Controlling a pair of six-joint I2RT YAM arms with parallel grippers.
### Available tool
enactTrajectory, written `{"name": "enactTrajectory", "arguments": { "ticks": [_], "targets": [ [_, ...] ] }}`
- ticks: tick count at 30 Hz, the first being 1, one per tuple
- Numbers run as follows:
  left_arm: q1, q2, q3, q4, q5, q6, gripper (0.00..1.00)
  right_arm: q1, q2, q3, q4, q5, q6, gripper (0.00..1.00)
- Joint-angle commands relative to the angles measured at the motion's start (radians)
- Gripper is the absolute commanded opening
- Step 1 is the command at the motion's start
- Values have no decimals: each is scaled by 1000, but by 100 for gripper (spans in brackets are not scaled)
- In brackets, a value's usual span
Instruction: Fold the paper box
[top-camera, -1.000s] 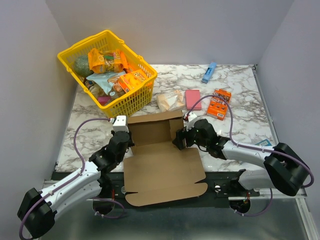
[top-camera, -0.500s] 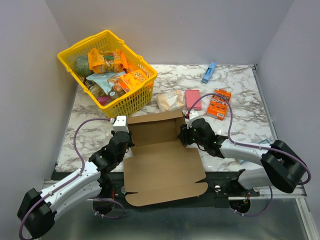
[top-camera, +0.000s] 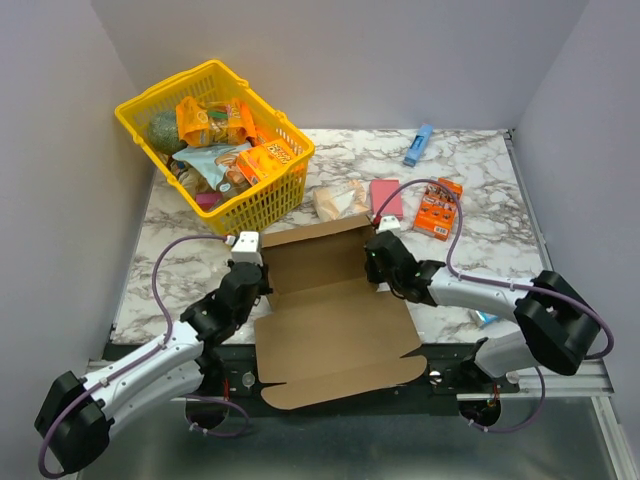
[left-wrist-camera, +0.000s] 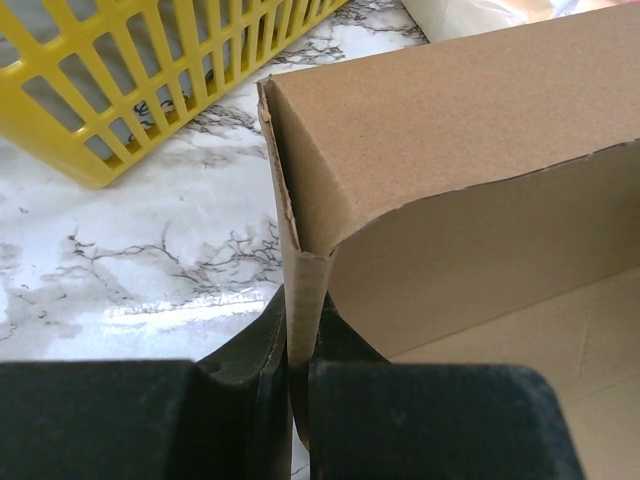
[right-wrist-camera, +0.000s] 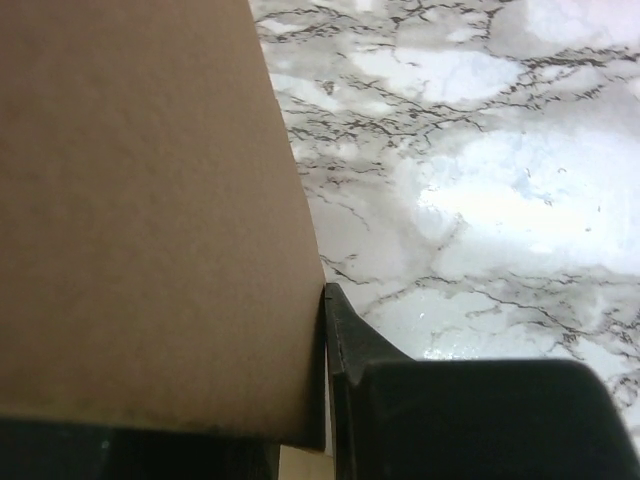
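The paper box (top-camera: 330, 320) is a brown cardboard sheet lying in the middle of the table, with its back and side walls raised and its front lid panel flat over the near edge. My left gripper (top-camera: 262, 278) is shut on the box's left side wall; in the left wrist view that wall's edge (left-wrist-camera: 300, 270) stands pinched between the two black fingers (left-wrist-camera: 262, 345). My right gripper (top-camera: 372, 262) is at the right side wall. In the right wrist view the cardboard (right-wrist-camera: 140, 200) lies flush against one finger (right-wrist-camera: 345, 330) and hides the other.
A yellow basket (top-camera: 130, 110) full of snack packs stands at the back left, close to the box's left corner (left-wrist-camera: 150, 90). Behind the box lie a bagged pastry (top-camera: 340, 200), a pink pad (top-camera: 386, 197), an orange snack box (top-camera: 438, 208) and a blue item (top-camera: 417, 145).
My right gripper has closed from wide open onto the box's right wall and moved a little farther back. The box has shifted slightly to the right. The left gripper keeps its hold.
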Motion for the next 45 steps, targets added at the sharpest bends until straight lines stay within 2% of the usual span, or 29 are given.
{"name": "enactTrajectory", "arguments": {
  "ticks": [1,5,8,9,12,17,19,24,31,45],
  "targets": [
    [0,5,25,65,28,-15,0,-24,43,49,-146,217,205,13],
    [0,50,37,67,19,-8,0,-21,34,43,-134,198,243,11],
    [0,85,59,47,-2,-24,0,-22,-6,13,-81,140,216,22],
    [-1,102,66,25,-24,-40,0,-21,-23,3,-72,117,205,29],
    [0,129,89,-19,-52,-54,0,-22,-90,-32,-44,102,190,41],
    [0,139,95,-33,-50,-57,0,-22,-190,-53,-32,97,167,45],
    [0,140,97,-31,-44,-55,0,-22,-230,-52,-30,102,155,52],
    [-1,145,99,-36,-33,-55,0,-21,-290,-41,-30,99,127,57],
    [-1,139,95,-35,-24,-48,0,-21,-339,-29,-22,86,89,57],
    [-1,122,85,-7,16,-38,0,-21,-189,26,94,83,26,56]
  ]
}}
